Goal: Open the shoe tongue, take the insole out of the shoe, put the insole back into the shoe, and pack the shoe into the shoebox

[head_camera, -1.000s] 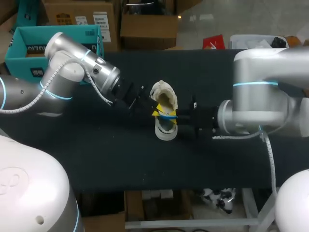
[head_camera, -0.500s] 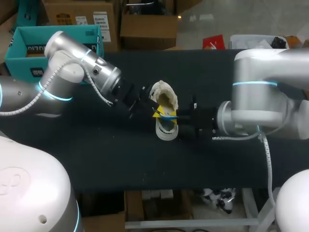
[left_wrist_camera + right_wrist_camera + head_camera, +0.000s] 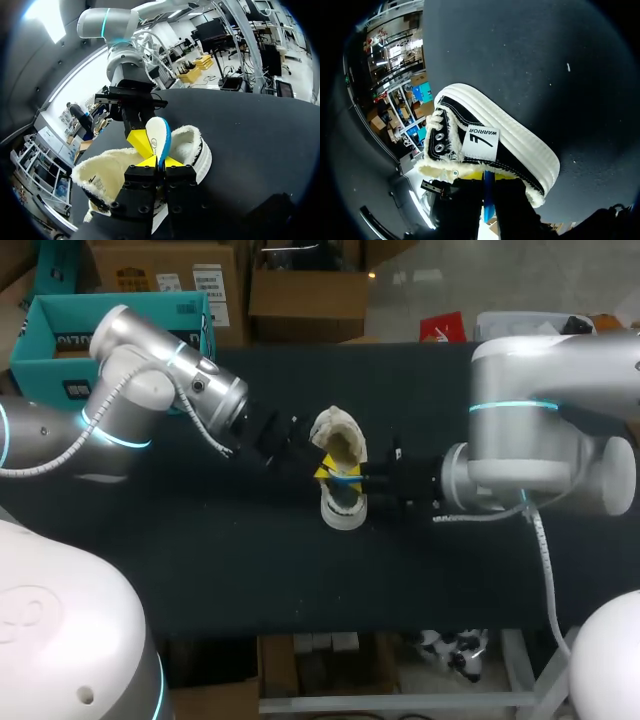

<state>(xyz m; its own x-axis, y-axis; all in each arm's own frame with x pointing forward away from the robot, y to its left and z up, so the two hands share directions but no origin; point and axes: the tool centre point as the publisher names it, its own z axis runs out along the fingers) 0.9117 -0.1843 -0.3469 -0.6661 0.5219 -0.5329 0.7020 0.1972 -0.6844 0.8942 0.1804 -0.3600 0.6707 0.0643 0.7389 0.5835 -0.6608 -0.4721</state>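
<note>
Both arms meet at mid-table over the shoe (image 3: 345, 512). The left gripper (image 3: 160, 162) has its jaws pressed together on the foot of the insole (image 3: 157, 137), pinching it from two sides. The insole rises straight out ahead of those tips: a thin, smooth white tongue shape with a rounded end and a bright blue edge.

Across from it, the right gripper (image 3: 489, 179) is nose-in at the shoe's collar. The blue edge runs down the narrow slot between its black fingers (image 3: 512, 197), so its jaws are clamped on the insole too. From the left wrist, one of its yellow tips shows just beside the white face.

Under and around both sets of jaws lies the shoe. It has a black canvas upper and a thick white rubber sole (image 3: 520, 132) ribbed in long grooves. A shaggy cream fleece lining (image 3: 100, 170) spills over the opening. Metal eyelets (image 3: 439, 142) sit beside a flat white patch (image 3: 481, 142) just ahead of the right jaws.

The table (image 3: 200, 560) is matte black cloth, with wide bare stretches behind each gripper and out to every edge. The teal cardboard shoebox (image 3: 45, 325) sits well behind the left gripper, at the far left corner.
</note>
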